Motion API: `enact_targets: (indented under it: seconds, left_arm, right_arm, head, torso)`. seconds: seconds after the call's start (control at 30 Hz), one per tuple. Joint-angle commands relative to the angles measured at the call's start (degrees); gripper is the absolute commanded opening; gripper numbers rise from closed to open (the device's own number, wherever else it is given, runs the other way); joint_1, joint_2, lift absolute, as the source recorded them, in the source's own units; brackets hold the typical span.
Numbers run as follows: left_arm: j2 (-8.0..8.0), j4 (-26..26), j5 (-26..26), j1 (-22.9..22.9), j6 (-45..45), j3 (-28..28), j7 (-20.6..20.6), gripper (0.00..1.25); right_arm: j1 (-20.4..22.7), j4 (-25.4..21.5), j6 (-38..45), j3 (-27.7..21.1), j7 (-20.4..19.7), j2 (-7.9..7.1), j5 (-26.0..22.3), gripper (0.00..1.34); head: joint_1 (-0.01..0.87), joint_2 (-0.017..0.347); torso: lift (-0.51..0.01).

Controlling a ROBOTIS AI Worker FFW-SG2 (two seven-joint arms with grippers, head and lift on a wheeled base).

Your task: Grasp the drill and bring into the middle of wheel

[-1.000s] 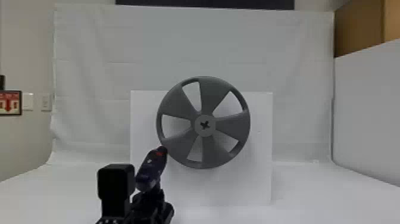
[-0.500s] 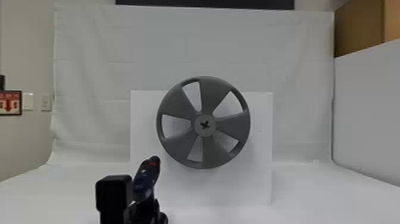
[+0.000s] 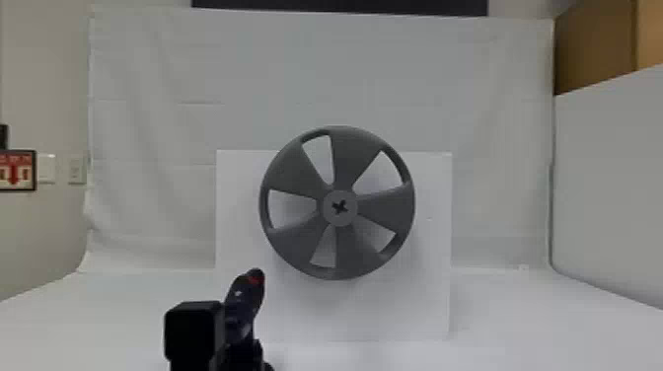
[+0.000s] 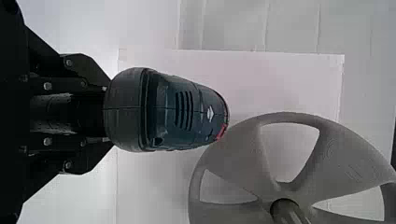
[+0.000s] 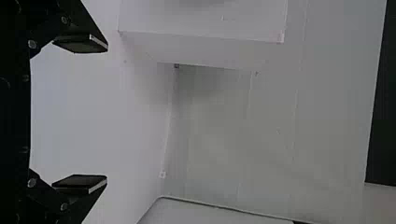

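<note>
At the lower left of the head view, my left gripper [image 3: 245, 351] is shut on the dark blue drill [image 3: 241, 306], whose red-marked end points up. The drill is below and left of the grey five-spoke wheel [image 3: 382, 204], apart from its hub [image 3: 339, 207]. In the left wrist view the left gripper [image 4: 106, 112] holds the drill [image 4: 182, 109], its fingertips hidden behind the housing; part of the wheel [image 4: 233, 156] lies beyond, with a rod at its centre. The right gripper [image 5: 91, 113] stands open in the right wrist view, nothing between its fingers.
Behind the wheel stands a white panel [image 3: 419, 311] on the white table [image 3: 542, 325]. White sheeting hangs at the back, and a grey-white partition [image 3: 611, 187] borders the right side. A black block [image 3: 193, 330] sits just left of the drill.
The left gripper and drill have moved down and slightly left in the head view, farther from the wheel's rim, and the drill leans less to the right. The wheel is unmoved.
</note>
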Motion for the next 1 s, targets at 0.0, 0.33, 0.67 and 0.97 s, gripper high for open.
enact_targets:
  seconds: [0.0,0.33,0.67,0.97]
  left_arm:
    - [0.0,0.04,-0.15,-0.08,0.0,0.0,0.0,0.03]
    - [0.0,0.39,-0.15,-0.08,0.0,-0.18,0.0,0.11]
    - [-0.08,0.74,0.99,-0.26,0.0,0.09,0.0,0.62]
    - [-0.08,1.1,1.26,-0.44,0.0,0.09,0.0,0.74]
  right_arm:
    - [0.0,0.0,0.0,0.08,0.0,0.0,0.08,1.05]
    - [0.0,0.0,0.0,-0.01,0.0,0.09,0.17,1.05]
    - [0.0,0.0,0.0,0.08,0.0,0.0,0.08,1.05]
    - [0.0,0.0,0.0,0.08,0.0,0.0,0.17,1.05]
  head:
    - [0.0,0.0]
    - [0.0,0.0]
    - [0.0,0.0]
    - [0.0,0.0]
  torso:
    - [-0.406]
    - [-0.406]
    - [-0.406]
    - [-0.406]
